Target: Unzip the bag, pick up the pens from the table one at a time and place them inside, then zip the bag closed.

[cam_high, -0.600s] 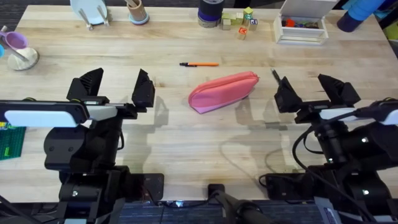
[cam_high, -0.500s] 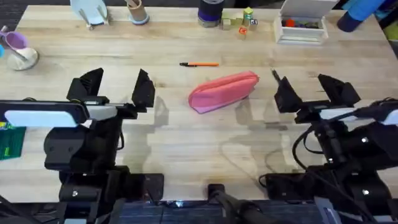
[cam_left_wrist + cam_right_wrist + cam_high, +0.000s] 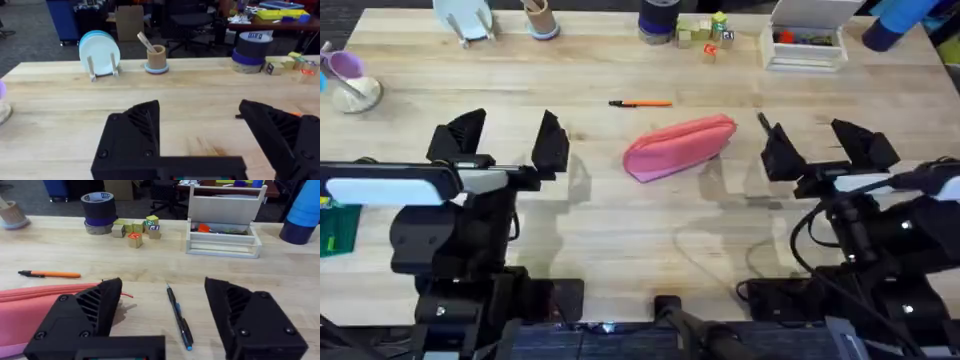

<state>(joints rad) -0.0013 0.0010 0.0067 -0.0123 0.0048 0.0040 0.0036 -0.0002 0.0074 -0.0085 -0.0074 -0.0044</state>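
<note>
Nothing has shifted in the last half second — both my arms sit exactly where they were and the bag [image 3: 680, 147] has not moved, so the task has not really begun: its zipper looks closed, and both pens lie out on the table [image 3: 620, 220].

My left gripper [image 3: 500, 141] hangs at about 9 o'clock from the bag, fingers spread wide and empty. My right gripper [image 3: 828, 144] hangs at 3 o'clock from it, equally wide and holding nothing.

From overhead the orange pen [image 3: 641, 103] lies at 11 o'clock from the bag, while the black pen [image 3: 761, 121] is mostly hidden behind my right finger. The right wrist view shows it whole — the black pen [image 3: 178, 316] lies between my spread fingers, just beside the bag [image 3: 35, 312].
</note>
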